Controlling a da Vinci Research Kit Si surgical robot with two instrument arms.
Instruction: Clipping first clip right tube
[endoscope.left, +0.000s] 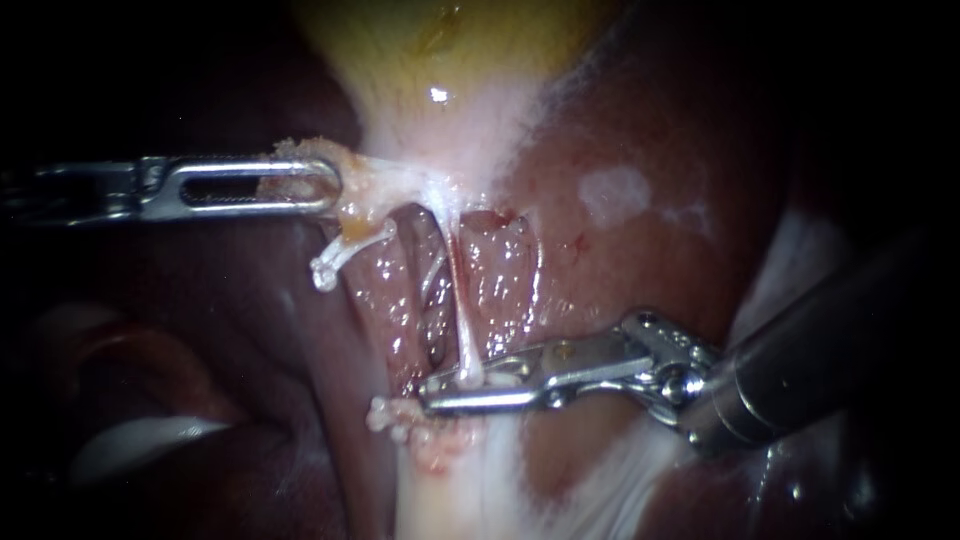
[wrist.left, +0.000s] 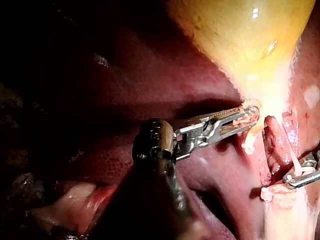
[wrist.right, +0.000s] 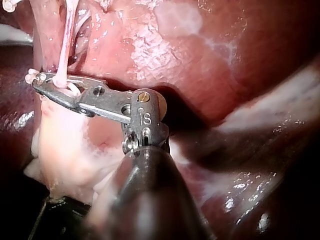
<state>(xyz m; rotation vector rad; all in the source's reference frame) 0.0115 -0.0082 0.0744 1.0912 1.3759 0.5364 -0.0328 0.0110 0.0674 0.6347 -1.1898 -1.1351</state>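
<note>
The yellow gallbladder (endoscope.left: 430, 50) narrows downward into a pale neck. My left instrument (endoscope.left: 325, 185) comes in level from the left, its slotted jaws shut on frayed tissue at that neck (endoscope.left: 350, 200); the left wrist view shows the same hold (wrist.left: 252, 116). A thin pale tube (endoscope.left: 462, 320) runs down from the neck, the right one of the strands in the groove. My right instrument (endoscope.left: 432, 395) reaches in from the lower right, its jaws closed around this tube's lower end, with something white between them. The right wrist view shows the tube (wrist.right: 62, 45) entering the jaws (wrist.right: 36, 80).
Dark red liver (endoscope.left: 640, 250) with a pale patch lies right of the groove. A short pale stub (endoscope.left: 335, 260) hangs below the left jaws. Whitish fatty tissue (endoscope.left: 440, 450) spreads under the right jaws. A thinner greyish strand (endoscope.left: 435, 270) runs just left of the tube.
</note>
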